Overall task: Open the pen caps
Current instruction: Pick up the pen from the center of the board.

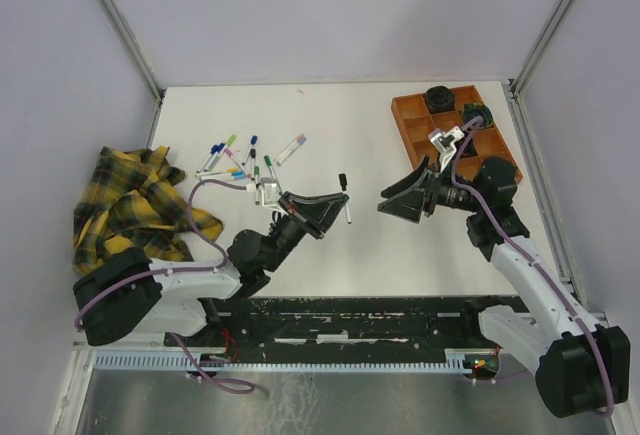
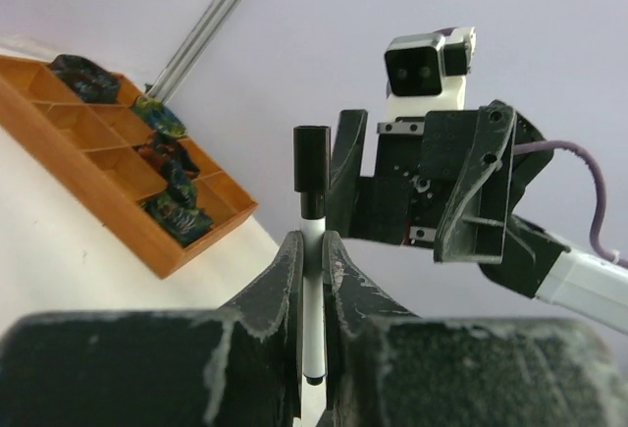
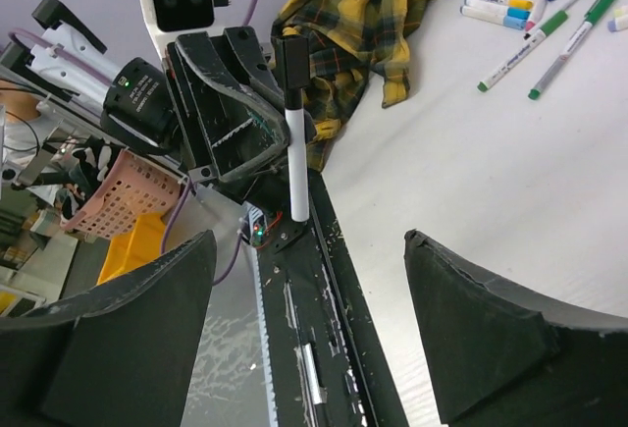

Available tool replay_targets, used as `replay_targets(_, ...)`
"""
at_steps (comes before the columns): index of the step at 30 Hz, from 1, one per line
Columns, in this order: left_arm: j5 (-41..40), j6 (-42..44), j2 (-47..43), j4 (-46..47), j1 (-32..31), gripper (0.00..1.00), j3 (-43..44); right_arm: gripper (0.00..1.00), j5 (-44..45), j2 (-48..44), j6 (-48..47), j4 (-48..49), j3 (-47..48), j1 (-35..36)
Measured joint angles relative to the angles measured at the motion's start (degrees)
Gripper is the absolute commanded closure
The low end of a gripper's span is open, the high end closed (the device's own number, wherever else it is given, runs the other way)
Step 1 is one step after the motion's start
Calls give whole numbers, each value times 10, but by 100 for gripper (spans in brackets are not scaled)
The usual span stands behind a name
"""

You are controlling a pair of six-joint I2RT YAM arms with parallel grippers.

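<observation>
My left gripper is shut on a thin white pen, held upright above the table. Its black cap sticks out past the fingertips, still on the pen. From above, the pen and its black cap sit at the left gripper. My right gripper is open and empty, facing the pen and its cap from the right, a short gap away. More capped pens with coloured caps lie loose at the back left.
A yellow plaid cloth is bunched at the left edge. An orange compartment tray with dark round objects stands at the back right, behind the right arm. The black base rail runs along the near edge.
</observation>
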Motion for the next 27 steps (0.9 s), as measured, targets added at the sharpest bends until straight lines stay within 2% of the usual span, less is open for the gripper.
replay_targets(11,-15,1,114,100,-28,97,66,27,22,21,-63,-42,0,51)
replay_targets(14,-15,1,136,112,-33,97,79,34,23,24,-74,-51,0,63)
replay_targets(20,-14,1,154,125,-38,97,96,48,27,29,-82,-55,1,76)
replay_targets(27,-14,0,166,130,-43,97,99,54,33,36,-81,-58,5,79)
